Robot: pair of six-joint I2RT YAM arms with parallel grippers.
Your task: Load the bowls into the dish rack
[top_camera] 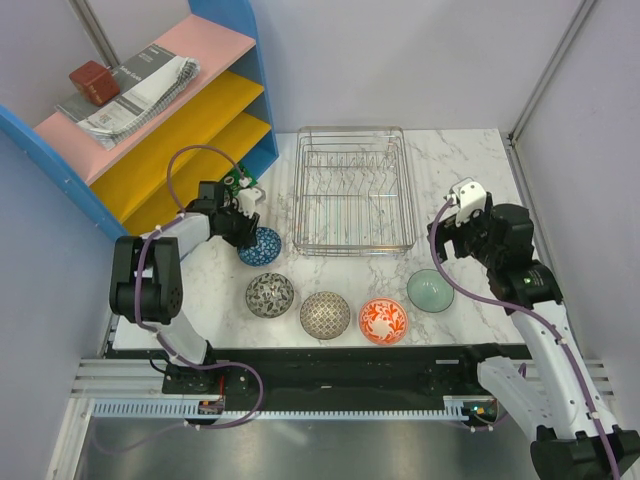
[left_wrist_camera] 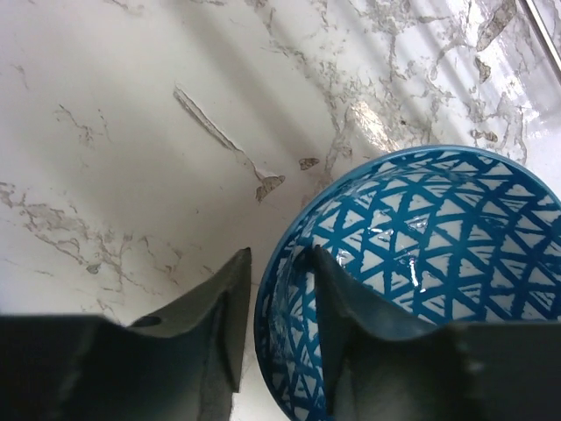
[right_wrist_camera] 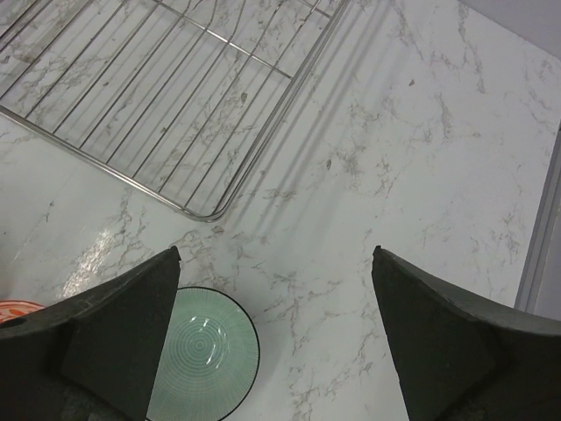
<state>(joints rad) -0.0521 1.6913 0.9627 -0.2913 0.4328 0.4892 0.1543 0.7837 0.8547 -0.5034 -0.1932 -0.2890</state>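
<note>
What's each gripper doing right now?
Left gripper: jaws astride the rim of the blue bowl; clamped or not, cannot tell.
Right gripper: open, empty.

The white marble desk [top_camera: 460, 200] carries a silver wire dish rack [top_camera: 352, 248] at its far middle, with no bowl inside it, and a blue-framed shelf [top_camera: 268, 130] of pink and yellow boards standing at the far left corner. Along the near edge sit the dark grey bowl [top_camera: 270, 295], the beige-grey bowl [top_camera: 325, 314] and the red-orange bowl [top_camera: 383, 321] in a row, upright and apart. The pale green bowl [top_camera: 430, 290] sits a little farther back at the right end, and the blue bowl [top_camera: 262, 247] just behind the dark grey one, near the rack's near left corner.
</note>
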